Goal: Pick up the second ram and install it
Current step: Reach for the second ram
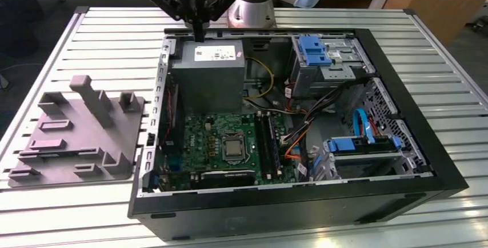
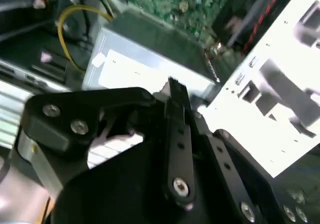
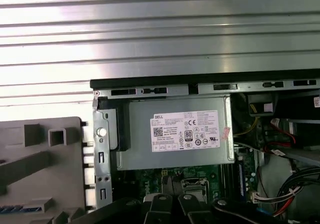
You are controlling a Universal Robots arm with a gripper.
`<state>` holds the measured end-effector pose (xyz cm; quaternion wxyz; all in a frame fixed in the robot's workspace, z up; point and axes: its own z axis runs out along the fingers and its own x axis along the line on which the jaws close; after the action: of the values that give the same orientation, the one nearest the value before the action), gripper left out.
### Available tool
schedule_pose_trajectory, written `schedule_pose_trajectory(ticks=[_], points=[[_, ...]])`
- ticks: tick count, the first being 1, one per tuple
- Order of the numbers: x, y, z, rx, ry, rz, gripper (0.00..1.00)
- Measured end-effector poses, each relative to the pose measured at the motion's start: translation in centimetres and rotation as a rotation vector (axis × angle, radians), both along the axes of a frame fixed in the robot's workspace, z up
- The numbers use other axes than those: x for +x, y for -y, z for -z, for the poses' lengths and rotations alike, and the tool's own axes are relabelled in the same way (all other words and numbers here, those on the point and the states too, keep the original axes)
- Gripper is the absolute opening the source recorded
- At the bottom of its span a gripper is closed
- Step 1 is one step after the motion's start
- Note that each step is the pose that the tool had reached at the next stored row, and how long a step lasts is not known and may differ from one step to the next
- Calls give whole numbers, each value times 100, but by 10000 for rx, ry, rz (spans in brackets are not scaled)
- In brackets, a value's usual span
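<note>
One black gripper point(image 1: 199, 32) hung above the grey boxy power supply point(image 1: 207, 74) near the exterior view's top, fingers seemingly pressed together. That view took in the grey moulded tray point(image 1: 126, 131) at its left and long dark strips point(image 1: 264, 139) beside the square processor socket point(image 1: 231, 145) at frame centre; whether either strip was the second ram could not be told. The first wrist view instead looked straight down on the supply's white label point(image 3: 185, 131).
</note>
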<state>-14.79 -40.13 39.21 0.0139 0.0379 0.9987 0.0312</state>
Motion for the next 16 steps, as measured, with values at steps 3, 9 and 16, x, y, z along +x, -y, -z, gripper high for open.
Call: schedule_pose_trajectory(ticks=[3, 9, 16], points=[[-89, 3, 4, 7, 1, 2, 10], [-283, 8, 11, 15, 5, 3, 10], [-539, 16, 21, 30, 11, 1, 10]])
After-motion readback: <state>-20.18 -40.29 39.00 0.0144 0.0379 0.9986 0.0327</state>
